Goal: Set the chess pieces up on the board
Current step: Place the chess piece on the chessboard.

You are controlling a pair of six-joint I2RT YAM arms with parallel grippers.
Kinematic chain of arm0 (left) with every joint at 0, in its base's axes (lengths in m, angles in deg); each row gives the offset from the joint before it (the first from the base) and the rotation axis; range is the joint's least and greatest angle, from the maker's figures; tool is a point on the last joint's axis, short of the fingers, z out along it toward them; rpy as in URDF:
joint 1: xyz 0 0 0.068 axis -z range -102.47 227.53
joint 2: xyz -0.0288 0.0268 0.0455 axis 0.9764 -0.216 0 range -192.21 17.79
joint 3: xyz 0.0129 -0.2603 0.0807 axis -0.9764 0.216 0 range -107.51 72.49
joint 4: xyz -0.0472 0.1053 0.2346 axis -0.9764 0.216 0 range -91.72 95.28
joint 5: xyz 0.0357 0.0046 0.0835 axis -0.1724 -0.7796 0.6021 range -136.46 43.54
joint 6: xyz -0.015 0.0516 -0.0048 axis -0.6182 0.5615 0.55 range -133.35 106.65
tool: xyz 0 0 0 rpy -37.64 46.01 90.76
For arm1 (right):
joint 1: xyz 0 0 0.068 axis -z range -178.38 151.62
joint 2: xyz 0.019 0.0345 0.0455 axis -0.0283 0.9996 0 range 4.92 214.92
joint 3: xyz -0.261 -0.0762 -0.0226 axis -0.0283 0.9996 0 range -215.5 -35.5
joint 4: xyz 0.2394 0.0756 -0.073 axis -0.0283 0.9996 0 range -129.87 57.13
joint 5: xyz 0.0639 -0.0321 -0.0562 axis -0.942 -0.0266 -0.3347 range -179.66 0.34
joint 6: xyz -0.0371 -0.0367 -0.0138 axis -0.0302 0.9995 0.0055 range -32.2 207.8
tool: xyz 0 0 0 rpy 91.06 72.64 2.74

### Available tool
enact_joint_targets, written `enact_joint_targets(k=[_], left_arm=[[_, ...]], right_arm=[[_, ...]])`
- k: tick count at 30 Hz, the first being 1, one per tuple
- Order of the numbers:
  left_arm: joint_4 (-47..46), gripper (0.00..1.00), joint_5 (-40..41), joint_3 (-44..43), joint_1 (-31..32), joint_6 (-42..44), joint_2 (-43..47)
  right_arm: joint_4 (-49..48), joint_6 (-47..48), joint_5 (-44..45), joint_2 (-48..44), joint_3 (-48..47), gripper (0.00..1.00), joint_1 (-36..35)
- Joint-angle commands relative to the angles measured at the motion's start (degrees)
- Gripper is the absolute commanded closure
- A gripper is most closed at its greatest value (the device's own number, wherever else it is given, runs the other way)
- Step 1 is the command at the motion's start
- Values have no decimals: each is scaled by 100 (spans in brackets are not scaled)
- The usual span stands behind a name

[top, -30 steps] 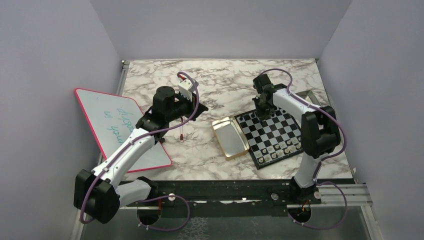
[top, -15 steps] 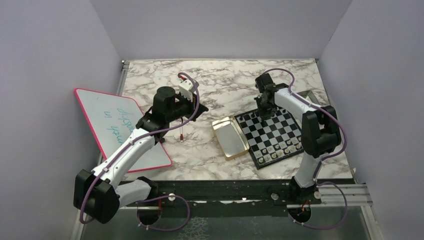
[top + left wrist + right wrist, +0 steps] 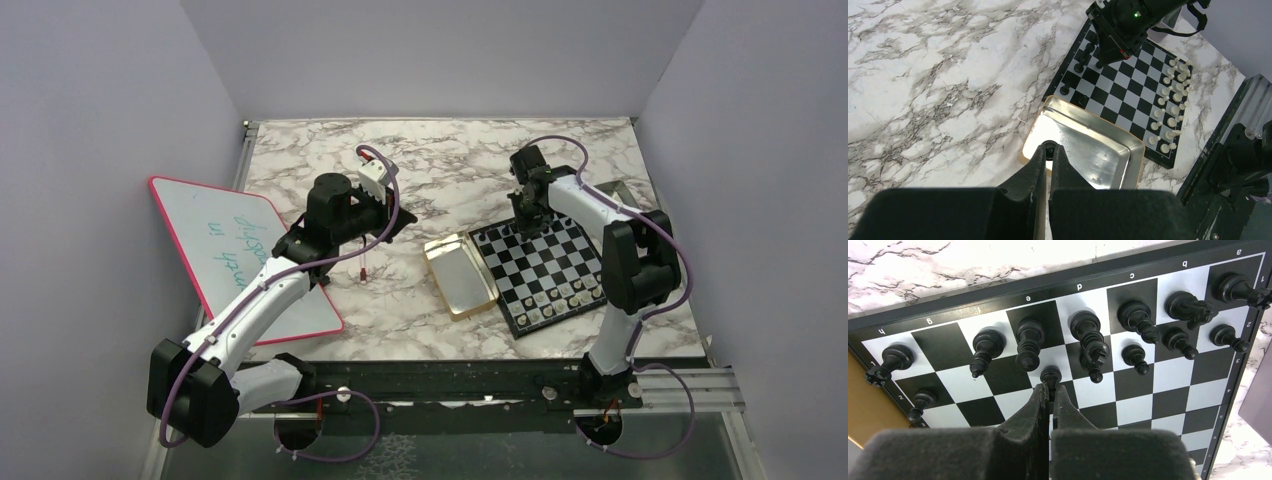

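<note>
Two rows of pale chess pieces stood along the near edge of the board on the tabletop, with the black ones at its far edge. The right end effector pinched a black pawn on the second rank. The left end effector was clenched shut above the tabletop just beside the gold tin.

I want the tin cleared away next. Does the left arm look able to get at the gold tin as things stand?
Probably yes: the left gripper hovers close beside the gold tin with nothing visible between them, though its jaws are shut.
</note>
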Motion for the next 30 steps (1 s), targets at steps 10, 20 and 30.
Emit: enact_joint_targets(k=[10, 20, 30], left_arm=[[34, 100, 101, 48, 44, 84, 140], [34, 100, 98, 56, 44, 93, 147], [36, 100, 92, 56, 44, 102, 142]], right_arm=[[-54, 7, -206, 245, -71, 93, 47], [-156, -80, -217, 242, -28, 79, 48], [-251, -125, -266, 205, 34, 80, 47]])
